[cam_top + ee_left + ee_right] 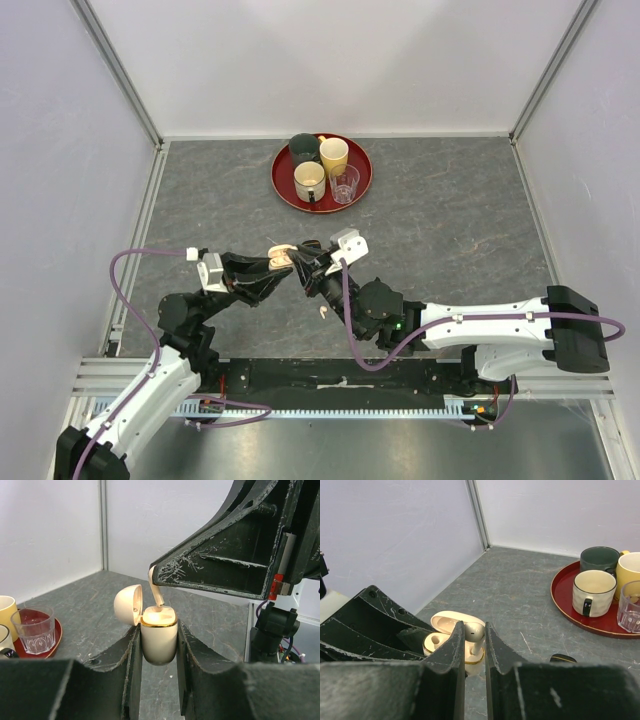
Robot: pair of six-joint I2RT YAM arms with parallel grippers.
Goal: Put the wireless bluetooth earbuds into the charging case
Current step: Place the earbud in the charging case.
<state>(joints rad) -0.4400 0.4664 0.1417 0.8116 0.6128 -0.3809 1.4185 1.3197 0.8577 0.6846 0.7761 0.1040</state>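
A grey stone-patterned table point(450, 230) walled by white panels. Above its near half the two arms meet tip to tip. The left gripper point(158, 635) is clamped on the body of a cream charging case point(159, 647), held upright with its gold-rimmed mouth up and its lid point(127, 605) swung open to that gripper's left. The right gripper point(474, 630) is pinched on a cream-white earbud point(158, 596), directly above the case.

Only the left wrist view shows the stem reaching down to the case's mouth. Only the right wrist view shows the bud's rounded head squeezed between the fingers, one socket of the case open beside it, and a dark gold-edged object point(563, 658) on the table just right of those fingers, only partly seen. The overhead view alone shows a small cream piece point(322, 312) on the table under the right arm, too small to identify. Well beyond both grippers a red tray point(276, 182) carries three cups and a clear glass point(344, 183).
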